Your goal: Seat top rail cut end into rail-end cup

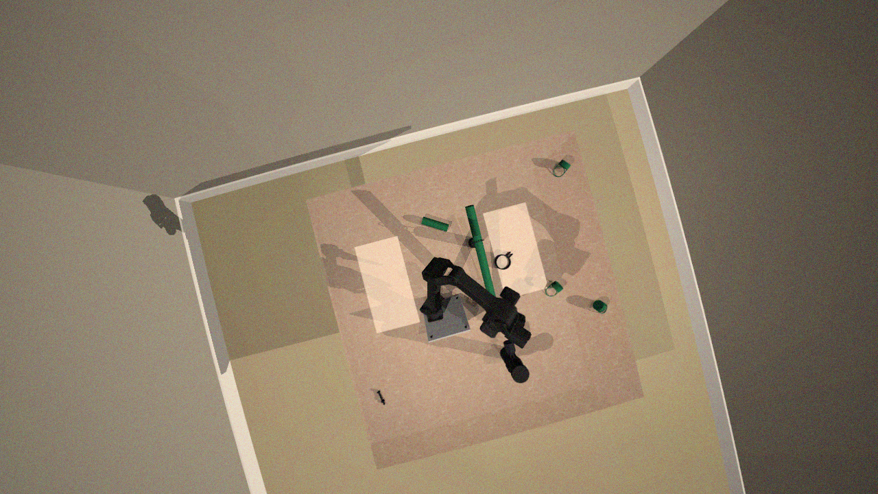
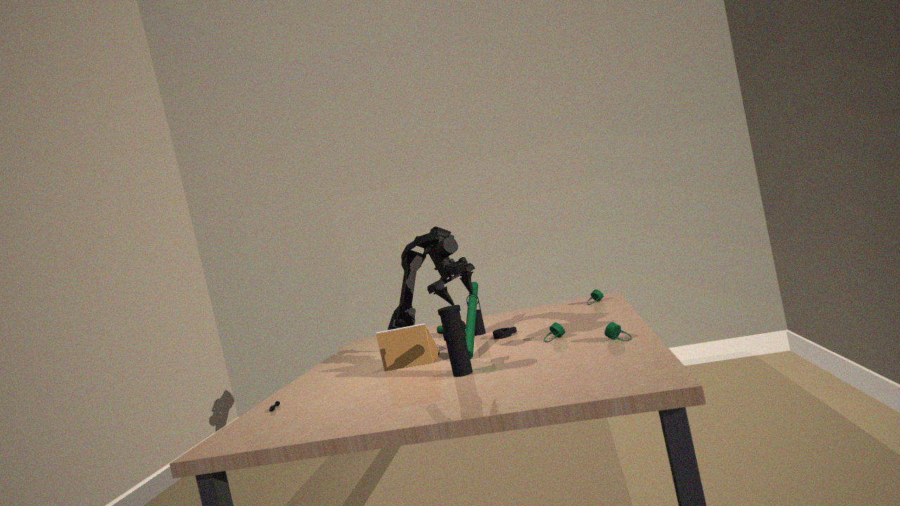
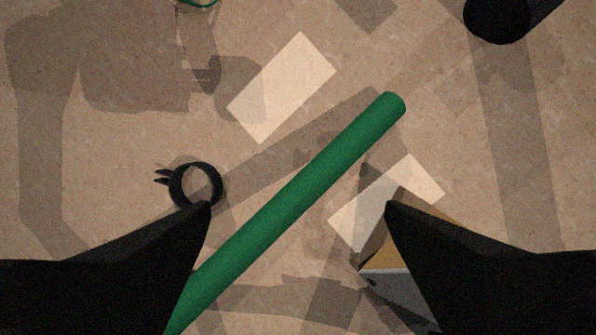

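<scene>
The green rail (image 1: 482, 261) (image 2: 471, 320) (image 3: 289, 205) passes through the loop cap (image 2: 467, 298) on the small post (image 2: 480, 322). Its other end slants down low beside the big dark post (image 2: 455, 346) (image 1: 519, 372) (image 3: 497, 19). In the wrist view this end shows bare, with a gap to the post. A small dark piece (image 1: 508, 346) stands out from the post's side; I cannot tell band and cup apart. My gripper (image 2: 462, 299) (image 3: 299, 208) is wide open and empty, above the rail. In the wrist view the left finger overlaps part of the rail; no contact is visible.
A black ring clamp (image 1: 496, 264) (image 2: 503, 333) (image 3: 218, 183) lies beside the rail. Green loop caps (image 1: 555, 286) (image 2: 612, 330) lie to the right. A short green tube (image 1: 434, 223), a wedge block (image 2: 402, 349) and a small bolt (image 1: 381, 397) (image 2: 274, 406) are also there.
</scene>
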You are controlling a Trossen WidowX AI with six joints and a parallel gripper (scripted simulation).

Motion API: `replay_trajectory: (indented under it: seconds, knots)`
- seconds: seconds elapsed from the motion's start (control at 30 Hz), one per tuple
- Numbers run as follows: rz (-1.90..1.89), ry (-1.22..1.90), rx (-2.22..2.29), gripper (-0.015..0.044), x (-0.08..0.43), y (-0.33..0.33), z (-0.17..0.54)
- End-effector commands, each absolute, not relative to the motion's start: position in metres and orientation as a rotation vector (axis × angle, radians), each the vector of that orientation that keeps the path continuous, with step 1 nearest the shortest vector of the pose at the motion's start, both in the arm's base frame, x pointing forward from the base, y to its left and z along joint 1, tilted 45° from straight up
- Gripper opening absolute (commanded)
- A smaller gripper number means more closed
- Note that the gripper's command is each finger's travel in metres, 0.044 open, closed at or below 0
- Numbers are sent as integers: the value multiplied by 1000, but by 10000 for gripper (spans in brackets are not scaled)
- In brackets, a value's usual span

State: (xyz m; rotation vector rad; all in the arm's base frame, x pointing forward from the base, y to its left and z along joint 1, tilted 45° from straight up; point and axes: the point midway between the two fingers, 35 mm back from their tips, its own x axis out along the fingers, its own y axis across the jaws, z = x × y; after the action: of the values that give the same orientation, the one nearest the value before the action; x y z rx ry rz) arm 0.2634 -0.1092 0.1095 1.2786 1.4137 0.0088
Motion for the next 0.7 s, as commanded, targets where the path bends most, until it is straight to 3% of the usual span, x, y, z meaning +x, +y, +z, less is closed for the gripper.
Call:
replay_trajectory:
  seconds: [0.0,0.67]
  knots:
    - [-672,1773,1691,440,268,-70,87]
    - [-689,1777,1697,440,268,-69,86]
